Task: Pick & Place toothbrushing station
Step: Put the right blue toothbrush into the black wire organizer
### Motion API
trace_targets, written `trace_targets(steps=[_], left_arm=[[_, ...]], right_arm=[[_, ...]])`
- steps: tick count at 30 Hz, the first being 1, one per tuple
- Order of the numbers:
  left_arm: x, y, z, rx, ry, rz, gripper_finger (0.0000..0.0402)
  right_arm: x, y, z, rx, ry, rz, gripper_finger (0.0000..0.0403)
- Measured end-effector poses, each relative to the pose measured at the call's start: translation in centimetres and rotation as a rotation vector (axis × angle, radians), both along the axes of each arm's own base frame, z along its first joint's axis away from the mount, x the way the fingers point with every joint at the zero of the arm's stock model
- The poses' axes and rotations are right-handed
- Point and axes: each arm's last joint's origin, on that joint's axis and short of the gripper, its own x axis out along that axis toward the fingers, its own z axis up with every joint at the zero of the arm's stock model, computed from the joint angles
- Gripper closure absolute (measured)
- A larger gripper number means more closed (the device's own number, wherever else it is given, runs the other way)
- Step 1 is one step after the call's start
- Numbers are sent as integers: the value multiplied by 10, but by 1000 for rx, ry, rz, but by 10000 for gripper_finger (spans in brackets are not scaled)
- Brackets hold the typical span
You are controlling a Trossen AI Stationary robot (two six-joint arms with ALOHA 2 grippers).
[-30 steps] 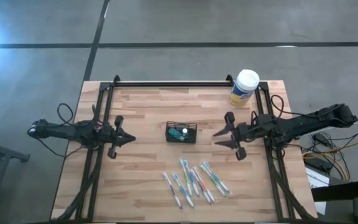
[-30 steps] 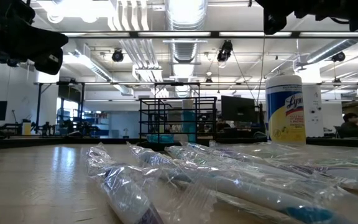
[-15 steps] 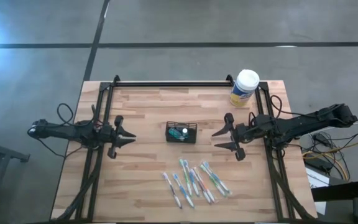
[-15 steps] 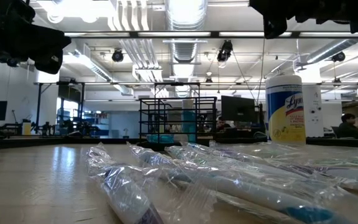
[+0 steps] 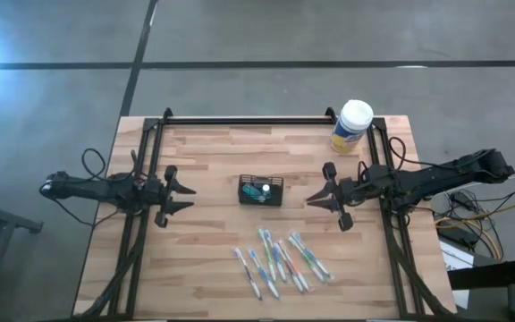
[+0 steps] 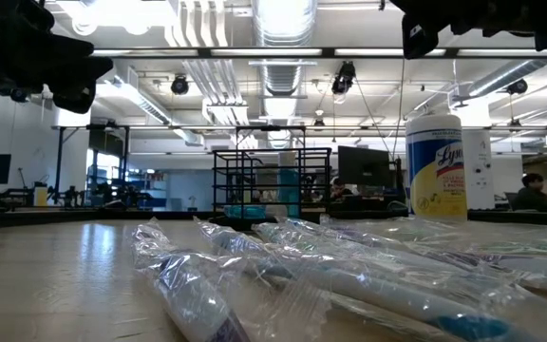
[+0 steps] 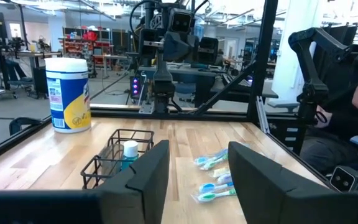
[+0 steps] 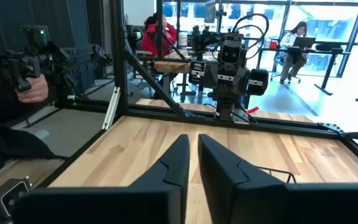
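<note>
Both arms hover apart: my left claw (image 5: 184, 198) partly open, my right claw (image 5: 316, 198) nearly pinched on nothing, and the toothbrushing station (image 5: 261, 190) sits mid-table (image 5: 204, 250) between them.

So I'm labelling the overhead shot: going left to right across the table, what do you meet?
Left hand → small black wire-mesh holder → right hand → white-lidded, yellow-labelled canister. The wrapped toothbrushes overlap this span, so I leave them out.
</note>
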Motion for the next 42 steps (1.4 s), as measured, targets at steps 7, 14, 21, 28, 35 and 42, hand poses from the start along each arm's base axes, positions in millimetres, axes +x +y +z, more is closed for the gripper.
trace_targets(steps=[7, 14, 21, 28, 35, 42], left_arm=[[0, 0, 0, 0, 0, -1, 250], [0, 0, 0, 1, 0, -5, 287], [-1, -2, 8, -8, -81, -83, 326], [-1, -2, 8, -8, -84, -76, 341], [-1, 1, 9, 31, -71, 31, 377], [-8, 3, 31, 78, -27, 48, 396]], right_arm=[[0, 0, 0, 0, 0, 0, 382], [0, 0, 0, 1, -3, 11, 365], [-1, 2, 4, 8, -39, 57, 314], [-1, 2, 4, 24, -32, 82, 294], [-2, 2, 7, -23, -63, 28, 316], [-24, -1, 22, -77, -137, -4, 383]])
